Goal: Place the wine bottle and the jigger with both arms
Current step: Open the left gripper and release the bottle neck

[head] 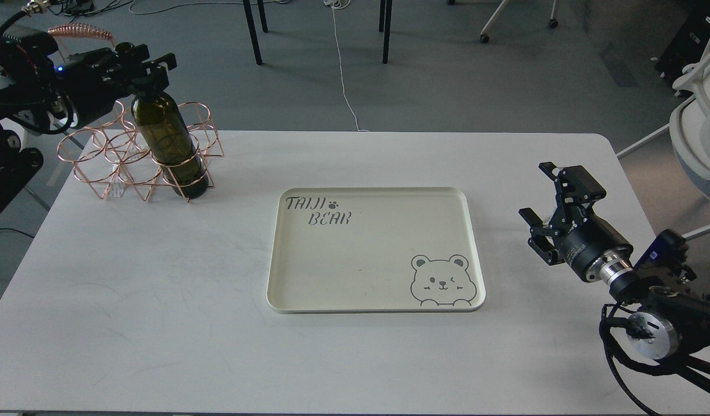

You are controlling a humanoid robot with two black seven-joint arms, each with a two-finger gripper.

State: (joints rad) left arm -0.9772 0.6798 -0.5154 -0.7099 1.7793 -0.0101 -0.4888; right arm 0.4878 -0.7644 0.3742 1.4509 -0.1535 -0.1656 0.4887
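The wine bottle [170,144] is dark olive-green and stands tilted in the front right ring of a copper wire rack [100,167] at the table's far left. My left gripper [151,75] comes in from the left and is closed around the bottle's neck, which it hides. My right gripper [536,193] is open and empty, hovering over the table's right side, to the right of the tray. The jigger is not visible; a small pale object low in the rack [116,188] is too unclear to name.
A cream tray [476,231] printed with "Taiji Bear" and a bear face lies empty at the table's centre. The white table [158,300] has rounded corners. Chair legs, a white cable and a white chair are on the floor beyond the table.
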